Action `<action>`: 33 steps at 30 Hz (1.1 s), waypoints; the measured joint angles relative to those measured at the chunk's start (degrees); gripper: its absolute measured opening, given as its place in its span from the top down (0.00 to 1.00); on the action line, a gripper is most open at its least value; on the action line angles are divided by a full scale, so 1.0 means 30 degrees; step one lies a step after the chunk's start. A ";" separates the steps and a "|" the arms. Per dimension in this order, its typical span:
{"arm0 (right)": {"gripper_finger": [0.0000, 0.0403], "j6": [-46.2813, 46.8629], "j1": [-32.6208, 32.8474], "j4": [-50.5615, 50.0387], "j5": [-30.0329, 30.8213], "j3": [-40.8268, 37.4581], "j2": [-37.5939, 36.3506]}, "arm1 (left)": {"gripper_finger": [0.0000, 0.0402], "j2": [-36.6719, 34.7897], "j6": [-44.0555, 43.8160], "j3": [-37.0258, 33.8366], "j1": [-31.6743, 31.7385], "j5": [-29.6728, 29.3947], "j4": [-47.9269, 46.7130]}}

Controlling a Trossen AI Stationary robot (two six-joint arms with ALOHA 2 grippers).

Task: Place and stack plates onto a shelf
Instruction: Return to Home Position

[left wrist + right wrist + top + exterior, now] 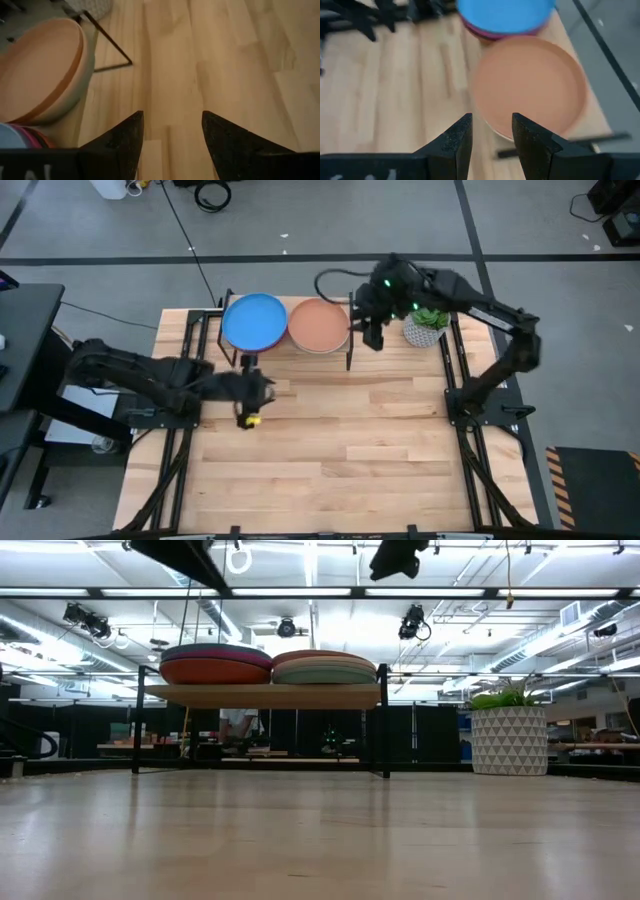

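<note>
Plates stacked in two piles on shelf, bright blue plate and terracotta plate seen on top. Left gripper held over table before shelf, fingers spread. Right gripper held high beside terracotta plate, fingers parted.

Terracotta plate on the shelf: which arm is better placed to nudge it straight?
Right, probably. The right gripper hangs at the edge of the terracotta plate, jaws open; the left gripper is over the table, farther off.
</note>
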 joint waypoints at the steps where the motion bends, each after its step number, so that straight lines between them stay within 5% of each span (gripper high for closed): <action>1: 0.64 0.0207 0.0346 0.1265 -0.0037 -0.1284 -0.0677 | 0.48 -0.0427 -0.0310 -0.0610 -0.0497 -0.0658 0.0596; 7: 0.64 0.1556 0.2107 0.9329 0.0977 -0.8912 -0.4045 | 0.48 -0.2904 -0.1308 -0.5042 -0.2589 -0.2359 0.5714; 13: 0.64 0.1886 0.2942 1.5068 0.1735 -1.3853 -0.5841 | 0.48 -0.3418 -0.2442 -0.7727 -0.3337 -0.3105 0.9376; 22: 0.64 0.2112 0.4080 1.9869 0.5469 -1.9327 -0.8591 | 0.48 -0.3392 -0.2632 -0.8668 -0.4142 -0.5271 1.0475; 33: 0.67 0.2199 0.4252 2.3404 0.4087 -2.4693 -1.3563 | 0.50 -0.3396 -0.2161 -0.8709 -0.4166 -0.4011 1.1366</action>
